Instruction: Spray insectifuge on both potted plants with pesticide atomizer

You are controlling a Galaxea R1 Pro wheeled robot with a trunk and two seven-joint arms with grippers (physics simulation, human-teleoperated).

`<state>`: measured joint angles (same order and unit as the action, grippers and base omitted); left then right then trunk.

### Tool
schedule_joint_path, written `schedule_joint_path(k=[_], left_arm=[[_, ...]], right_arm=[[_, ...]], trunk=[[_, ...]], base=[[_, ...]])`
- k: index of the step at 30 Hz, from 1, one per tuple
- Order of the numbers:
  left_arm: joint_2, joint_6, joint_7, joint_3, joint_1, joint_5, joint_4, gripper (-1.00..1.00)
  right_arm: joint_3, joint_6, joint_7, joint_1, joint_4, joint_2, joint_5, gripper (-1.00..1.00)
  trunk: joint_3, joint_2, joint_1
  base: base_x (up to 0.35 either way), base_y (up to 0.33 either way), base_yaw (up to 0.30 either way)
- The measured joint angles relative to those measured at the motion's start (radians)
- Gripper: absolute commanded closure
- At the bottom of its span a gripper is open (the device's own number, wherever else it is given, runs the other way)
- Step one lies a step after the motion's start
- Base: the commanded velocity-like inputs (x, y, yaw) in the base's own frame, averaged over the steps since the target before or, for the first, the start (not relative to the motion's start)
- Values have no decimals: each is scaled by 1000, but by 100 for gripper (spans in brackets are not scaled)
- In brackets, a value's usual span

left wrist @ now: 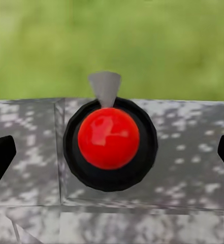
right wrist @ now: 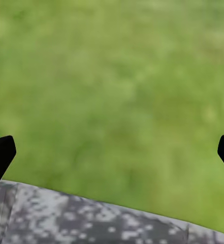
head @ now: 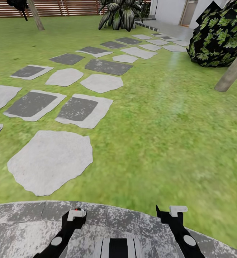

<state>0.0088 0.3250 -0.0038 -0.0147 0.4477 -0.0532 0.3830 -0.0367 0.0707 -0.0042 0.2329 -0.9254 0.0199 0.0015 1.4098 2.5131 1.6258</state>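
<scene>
Green lawn (head: 161,136): fills most of the head view — part of the garden, with pale and dark stepping stones (head: 79,109) running away toward a white house.
Paving: grey speckled round paving (head: 32,222) lies at the near edge, under both arms.
Left gripper (left wrist: 112,152): fingers spread wide, holding nothing; between them the red and black atomizer (left wrist: 109,138) sits on the paving.
Right gripper (right wrist: 112,152): fingers wide apart, empty, over grass and the paving's rim.
Plants: a striped spiky agave (head: 120,14) far ahead; a dark leafy bush (head: 218,36) at right.
Atomizer: on the paving, between the left gripper's fingers.
</scene>
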Motion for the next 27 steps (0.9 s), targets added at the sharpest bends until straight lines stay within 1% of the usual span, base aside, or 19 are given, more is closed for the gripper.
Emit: schedule_joint_path(k=[15, 16, 24, 27], left_arm=[[1, 9, 0, 3, 0, 1, -5, -100], [1, 9, 0, 4, 0, 1, -6, 100], [2, 8, 0, 7, 1, 6, -6, 100], [1, 8, 1, 7, 1, 3, -6, 100]], right_arm=[[0, 0, 0, 0, 0, 0, 0, -100], [0, 0, 0, 0, 0, 0, 0, -100], [0, 0, 0, 0, 0, 0, 0, -100], [0, 0, 0, 0, 0, 0, 0, -100]], trunk=[[0, 0, 0], [0, 0, 0], [0, 0, 0], [0, 0, 0]], base=[[0, 0, 0], [0, 0, 0], [0, 0, 0], [0, 0, 0]])
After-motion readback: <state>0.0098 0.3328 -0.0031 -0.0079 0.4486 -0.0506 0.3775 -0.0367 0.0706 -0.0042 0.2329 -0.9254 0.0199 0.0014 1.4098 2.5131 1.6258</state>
